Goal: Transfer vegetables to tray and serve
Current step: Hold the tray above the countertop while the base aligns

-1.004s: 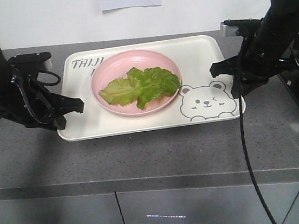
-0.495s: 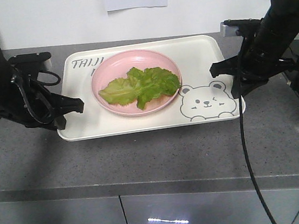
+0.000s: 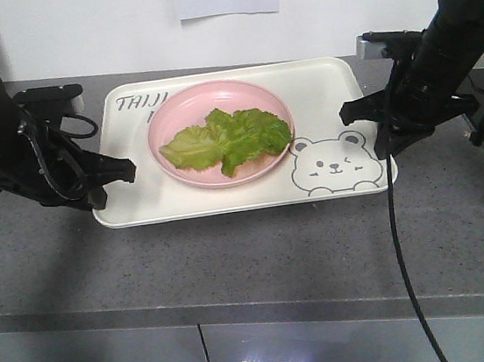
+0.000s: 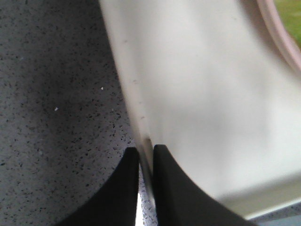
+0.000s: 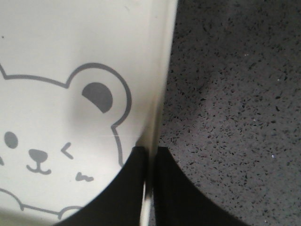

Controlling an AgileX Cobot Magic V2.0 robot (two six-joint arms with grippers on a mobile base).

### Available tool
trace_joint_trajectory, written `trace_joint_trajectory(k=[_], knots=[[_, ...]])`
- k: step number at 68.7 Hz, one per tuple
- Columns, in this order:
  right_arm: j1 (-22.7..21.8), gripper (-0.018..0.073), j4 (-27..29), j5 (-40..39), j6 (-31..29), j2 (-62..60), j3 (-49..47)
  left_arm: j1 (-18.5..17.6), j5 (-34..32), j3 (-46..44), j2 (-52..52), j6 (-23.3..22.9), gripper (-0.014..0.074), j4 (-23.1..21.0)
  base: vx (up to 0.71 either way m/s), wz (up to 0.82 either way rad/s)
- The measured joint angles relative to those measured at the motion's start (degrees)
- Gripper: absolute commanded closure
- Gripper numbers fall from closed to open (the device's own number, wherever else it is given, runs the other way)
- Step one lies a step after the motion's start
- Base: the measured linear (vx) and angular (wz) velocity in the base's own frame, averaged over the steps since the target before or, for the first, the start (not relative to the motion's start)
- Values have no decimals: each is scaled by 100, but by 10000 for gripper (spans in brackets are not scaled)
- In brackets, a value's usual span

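Vegetables (image 3: 226,138) on pink plate (image 3: 173,119) atop tray (image 3: 319,92); left pincer (image 4: 146,162), right pincer (image 5: 150,160) both pinch tray rim.

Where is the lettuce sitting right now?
In the front view, the lettuce lies on the pink plate, mid-tray, left of the bear drawing.

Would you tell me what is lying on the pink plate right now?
Only the lettuce lies on the plate, which sits on the tray. Whatever is under the leaves is covered.
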Motion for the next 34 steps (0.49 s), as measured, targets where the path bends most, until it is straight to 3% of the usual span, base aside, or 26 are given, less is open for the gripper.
trace_joint_trajectory(k=[34], knots=[[0,564,0,0,0,0,0,0,0,0,0,0,603,0,4,2]])
